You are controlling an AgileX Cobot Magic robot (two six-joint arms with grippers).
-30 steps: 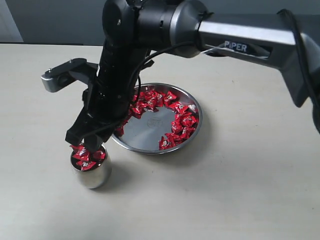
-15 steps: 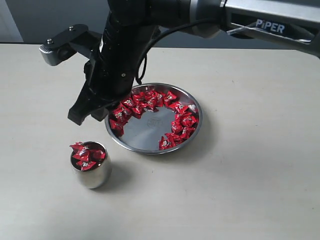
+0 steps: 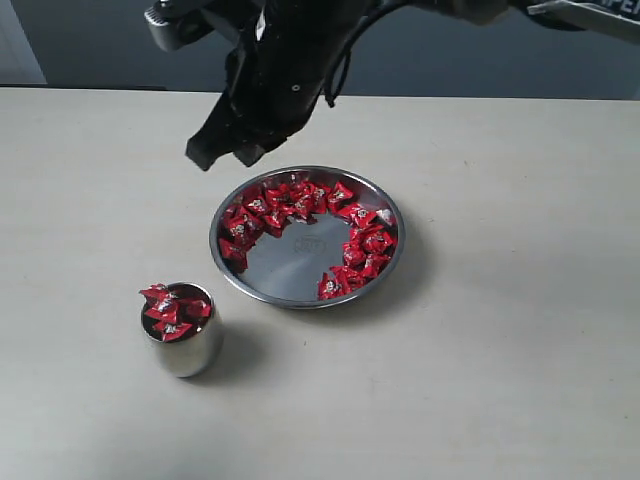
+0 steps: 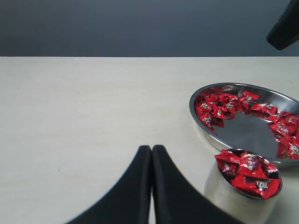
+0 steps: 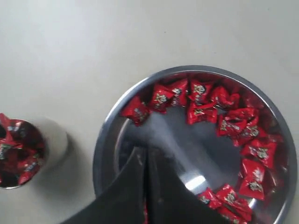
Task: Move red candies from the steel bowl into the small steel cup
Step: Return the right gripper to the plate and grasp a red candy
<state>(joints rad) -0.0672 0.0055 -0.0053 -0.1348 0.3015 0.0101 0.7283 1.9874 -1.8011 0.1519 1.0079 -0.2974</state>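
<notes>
The steel bowl (image 3: 290, 265) lies mid-table with red candies (image 3: 365, 240) ringing its far and right sides. The small steel cup (image 3: 185, 350) stands to its front left, heaped with red candies (image 3: 172, 310). My right gripper (image 3: 222, 156) hangs high over the bowl's far left rim. In its wrist view the right gripper (image 5: 145, 150) is shut and empty above the bowl (image 5: 210, 149) and candies (image 5: 233, 123); the cup (image 5: 51, 137) is at the edge. My left gripper (image 4: 152, 148) is shut, raised well above the table, with the cup (image 4: 229, 200) and bowl (image 4: 243, 133) ahead of it.
The beige table (image 3: 520, 380) stretches bare around the bowl and cup. A dark wall (image 3: 90, 40) runs behind its far edge. The right arm's dark body (image 3: 290, 60) reaches in from the upper right above the bowl.
My right gripper was at the cup's mouth with its jaws apart. It has since shut and risen away up and back, past the bowl's far left rim. Cup and bowl stayed put.
</notes>
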